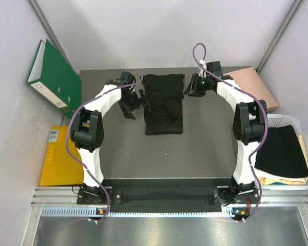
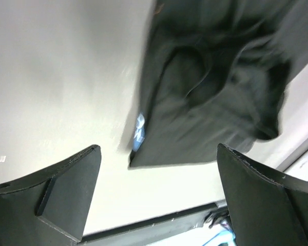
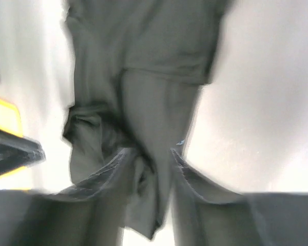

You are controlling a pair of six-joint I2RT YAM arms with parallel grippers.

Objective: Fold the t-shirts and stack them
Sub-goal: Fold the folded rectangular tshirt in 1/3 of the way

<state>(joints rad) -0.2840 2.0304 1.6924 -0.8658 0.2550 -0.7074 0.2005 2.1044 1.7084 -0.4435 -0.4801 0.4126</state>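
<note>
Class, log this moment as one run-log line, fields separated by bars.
left gripper: open, beside black t-shirt | right gripper: jaws parted at its edge | shirt: folded, on table

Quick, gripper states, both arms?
Left gripper: open, empty.
Right gripper: partly apart at the folded black fabric t-shirt; blurred, grip cannot be told.

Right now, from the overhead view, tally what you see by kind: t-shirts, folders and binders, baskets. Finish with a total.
T-shirts: 3 (black t-shirt on the table, black t-shirt in the basket, cream t-shirt under it)
Folders and binders: 3 (green binder, yellow folder, pink folder)
Baskets: 1 (white basket)
Total: 7
</note>
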